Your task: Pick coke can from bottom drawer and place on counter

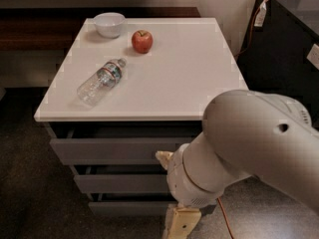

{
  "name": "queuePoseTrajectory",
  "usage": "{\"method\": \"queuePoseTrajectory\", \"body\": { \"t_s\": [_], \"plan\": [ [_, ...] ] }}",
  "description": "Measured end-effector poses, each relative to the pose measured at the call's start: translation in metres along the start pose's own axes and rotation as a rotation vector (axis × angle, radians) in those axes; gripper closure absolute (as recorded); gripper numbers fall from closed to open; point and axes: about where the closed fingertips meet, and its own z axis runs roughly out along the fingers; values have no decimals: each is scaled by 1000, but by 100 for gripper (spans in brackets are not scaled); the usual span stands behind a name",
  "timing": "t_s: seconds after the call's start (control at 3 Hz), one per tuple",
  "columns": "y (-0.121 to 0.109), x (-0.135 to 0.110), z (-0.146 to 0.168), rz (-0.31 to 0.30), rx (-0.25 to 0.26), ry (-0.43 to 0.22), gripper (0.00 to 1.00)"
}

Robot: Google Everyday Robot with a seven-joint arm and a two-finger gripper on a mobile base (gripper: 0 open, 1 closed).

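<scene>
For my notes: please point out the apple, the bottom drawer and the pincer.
apple (142, 41): camera view, its middle.
bottom drawer (127, 207): camera view, front panel.
pincer (170, 197): camera view, its middle, before that drawer.

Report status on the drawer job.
Gripper low, beside bottom drawer. Coke can not in view. Water bottle, apple, bowl sit on counter.

White bowl (109, 24) back left. Red apple (142, 41) near it, to the right. Clear water bottle (101, 81) lies on its side, cap toward apple. Dark wooden shelf (30, 31) behind. End effector (172, 190) low, bottom centre.
</scene>
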Motion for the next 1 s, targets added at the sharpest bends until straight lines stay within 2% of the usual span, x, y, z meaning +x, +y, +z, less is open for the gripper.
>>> {"method": "queuePoseTrajectory", "body": {
  "t_s": [0.33, 0.67, 1.0],
  "plan": [
    [5, 10, 32, 47, 11, 75, 0],
    [6, 15, 39, 98, 17, 94, 0],
    [6, 15, 39, 98, 17, 94, 0]
  ]
}}
